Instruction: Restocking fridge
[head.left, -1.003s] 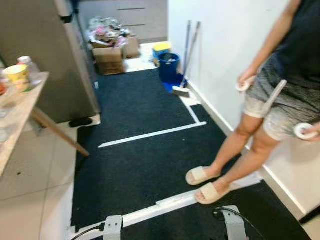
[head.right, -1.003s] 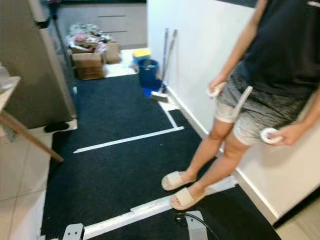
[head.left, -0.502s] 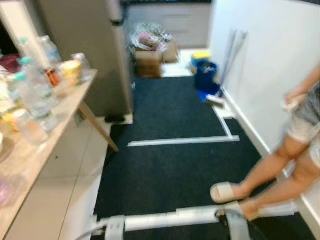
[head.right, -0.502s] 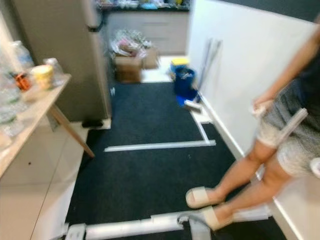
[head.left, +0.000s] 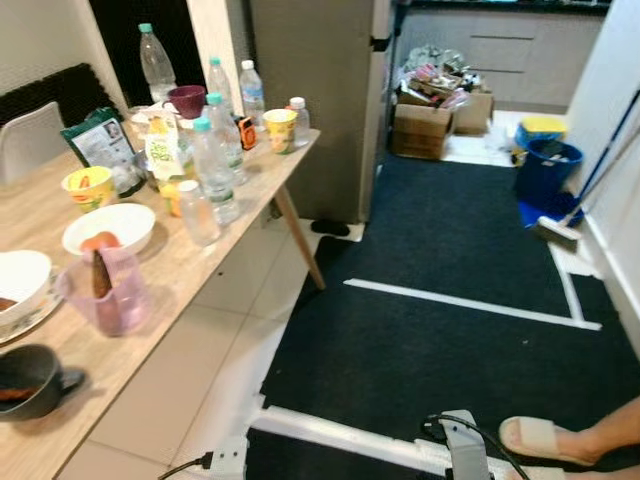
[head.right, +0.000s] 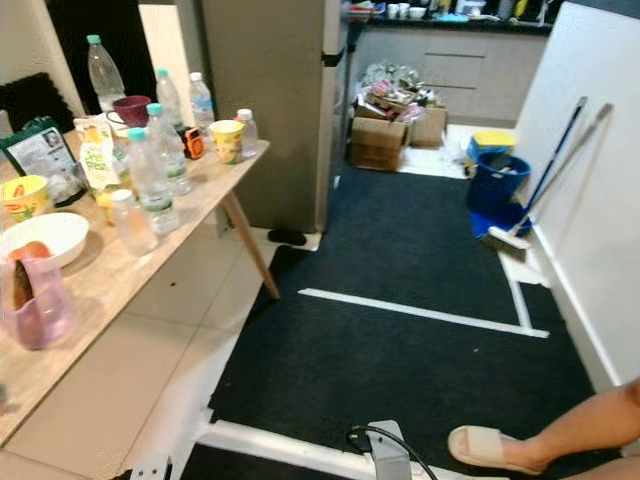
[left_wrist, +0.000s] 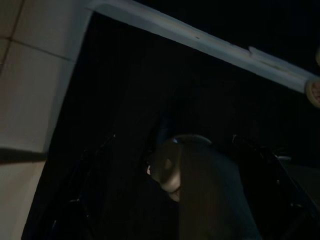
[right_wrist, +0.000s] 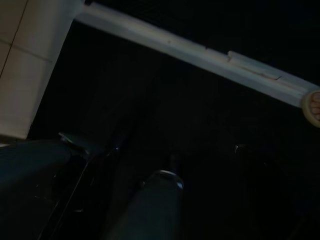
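Light wood-grain bench; grey fridge; black carpet with white tape lines; beige floor tiles. Clear water bottles with teal caps, pink translucent pitcher, white bowl, yellow cup, maroon cup, dark grey mug. Blue bucket, yellow box, brown cardboard boxes, cream slipper. White wall.

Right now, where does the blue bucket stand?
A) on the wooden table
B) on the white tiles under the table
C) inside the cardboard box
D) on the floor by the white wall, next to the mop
D: the blue bucket stands on the floor by the white wall, beside the mop.
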